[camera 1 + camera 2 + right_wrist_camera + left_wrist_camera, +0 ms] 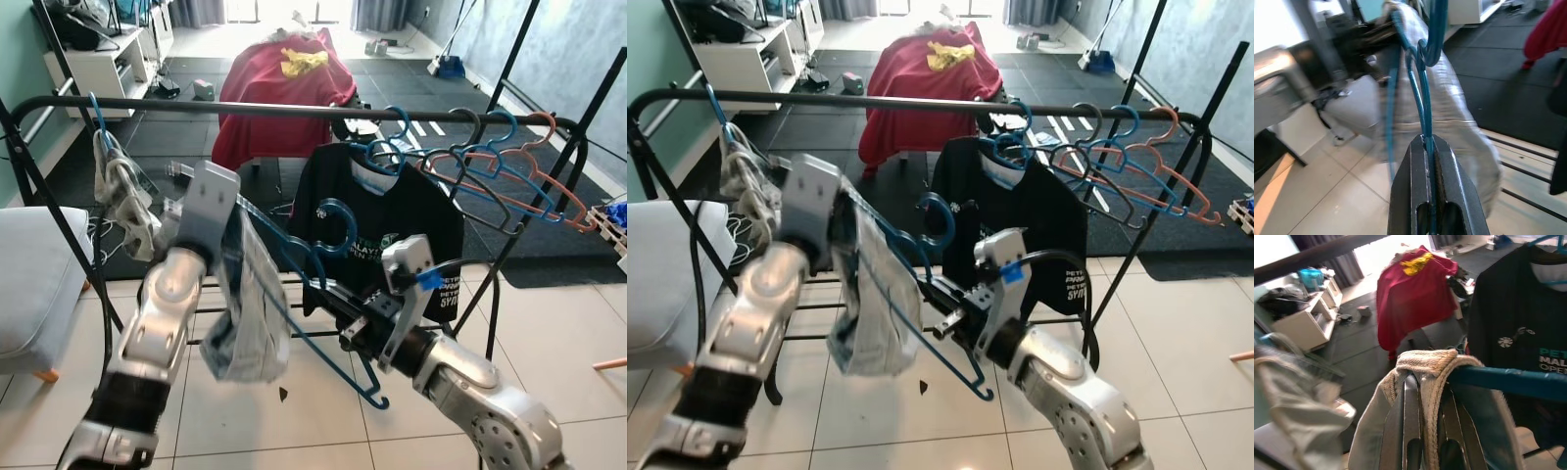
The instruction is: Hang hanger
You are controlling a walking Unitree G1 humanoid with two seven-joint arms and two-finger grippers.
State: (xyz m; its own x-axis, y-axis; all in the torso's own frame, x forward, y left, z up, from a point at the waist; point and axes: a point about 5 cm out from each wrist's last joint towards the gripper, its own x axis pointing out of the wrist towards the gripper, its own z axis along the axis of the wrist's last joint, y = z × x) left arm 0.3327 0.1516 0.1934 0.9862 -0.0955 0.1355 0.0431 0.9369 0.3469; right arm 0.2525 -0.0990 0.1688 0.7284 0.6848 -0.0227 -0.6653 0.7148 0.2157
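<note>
Now I see both arms raised in front of the rack [294, 110], and between them they carry the blue hanger [323, 284] with a pale grey garment [250, 313] draped on it. The right gripper [1428, 147] is closed tight on the thin blue wire of the hanger, which runs straight between its two fingers in the right wrist view. The left gripper [1422, 396] holds the other side: its fingers are pressed together around the folded cloth where the garment goes over the hanger bar. The hanger is tilted, its hook [338, 223] pointing up, below the rail and not on it. It hangs in the air in front of the black shirt [392, 235], which is already on the rail on its own hanger. To the right of that shirt, several empty hangers [509, 171], blue, grey and orange, hang on the rail close together. At the left end of the rail, a light rag [122, 191] hangs on one more blue hook. Behind the rack, a red cloth [279, 83] covers some piece of furniture on the dark mat. A grey cushion [34, 279] is beside the rack on my left, on the white tiled floor [549, 323].
</note>
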